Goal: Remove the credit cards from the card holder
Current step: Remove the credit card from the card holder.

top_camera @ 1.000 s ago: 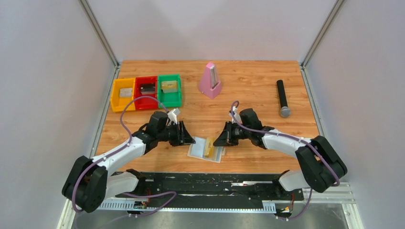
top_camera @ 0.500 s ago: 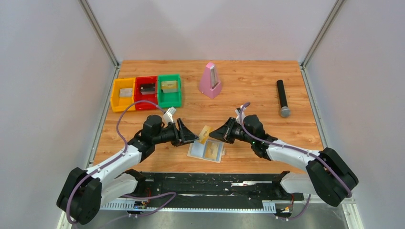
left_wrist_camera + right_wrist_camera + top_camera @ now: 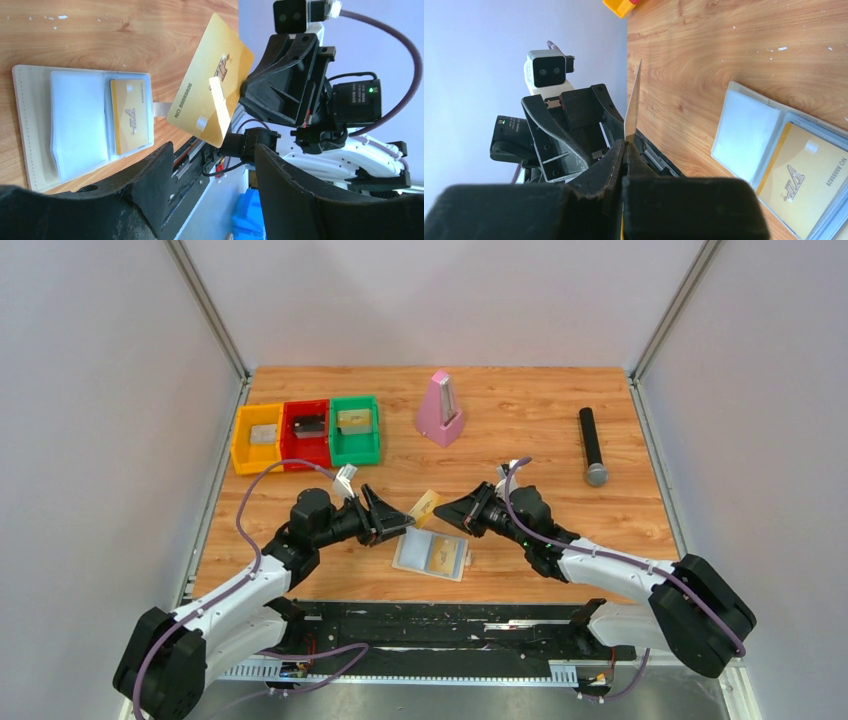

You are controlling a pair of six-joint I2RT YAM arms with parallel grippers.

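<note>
Your right pincer (image 3: 445, 511) clamps 1 gold credit card (image 3: 428, 506), left pincer (image 3: 394, 523) released opposite; lay it aside, then fetch the pocketed card (image 3: 443, 555) from the card holder (image 3: 411, 551) beneath.

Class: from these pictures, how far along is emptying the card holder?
Done: one gold card is out, pinched in the shut right gripper. In hand: the open left gripper faces it. Left: a second gold card sits pocketed in the open card holder.

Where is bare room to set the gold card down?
Bare wood lies between metronome and microphone, and on the microphone's near side. Crowded over the holder, where right pincer holds the card beside left pincer, and by the bins.
</note>
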